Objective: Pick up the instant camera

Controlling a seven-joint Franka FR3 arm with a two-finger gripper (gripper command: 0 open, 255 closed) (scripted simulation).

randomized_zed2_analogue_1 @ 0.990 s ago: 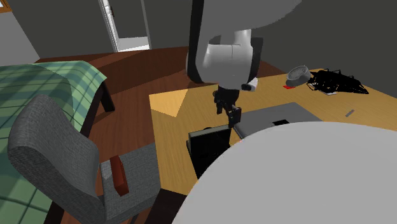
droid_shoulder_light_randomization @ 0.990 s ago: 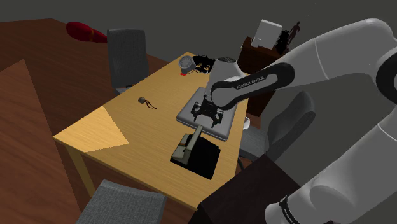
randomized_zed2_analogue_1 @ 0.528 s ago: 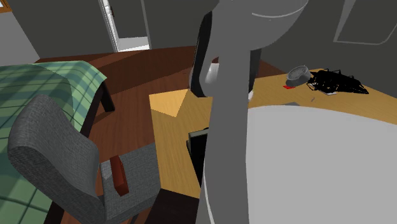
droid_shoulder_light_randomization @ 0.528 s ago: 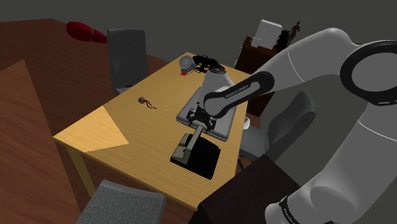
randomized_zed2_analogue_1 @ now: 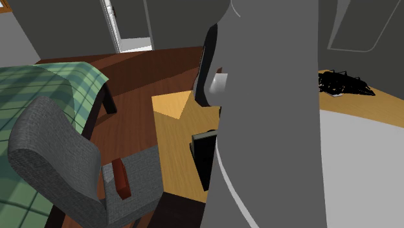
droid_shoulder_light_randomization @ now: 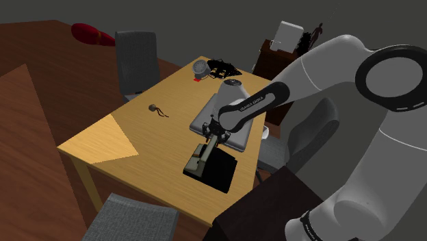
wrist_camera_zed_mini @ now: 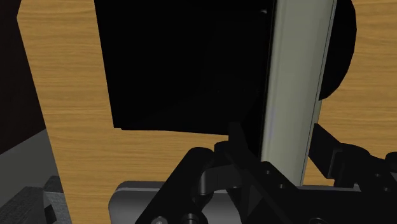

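Camera (droid_shoulder_light_randomization: pixel 216 169) sits on the table (droid_shoulder_light_randomization: pixel 137 123) directly under your gripper (droid_shoulder_light_randomization: pixel 210 139), its black body (wrist_camera_zed_mini: pixel 184 63) spreading out ahead of the hand and to one side. The gripper (wrist_camera_zed_mini: pixel 280 137) is partly open, straddling the camera's pale upright slab (wrist_camera_zed_mini: pixel 296 76). The fingers (wrist_camera_zed_mini: pixel 240 145) stand close on either side of it, but I can't see firm contact, so treat it as not yet held. Judging by this, you're at the closing step. Go a touch deeper if there is room, keep the slab centred between the pads, and close slowly. That slab looks thin and smooth, so an off-centre squeeze may tip the camera or let it slip. Lift straight up only once both pads bear on it.
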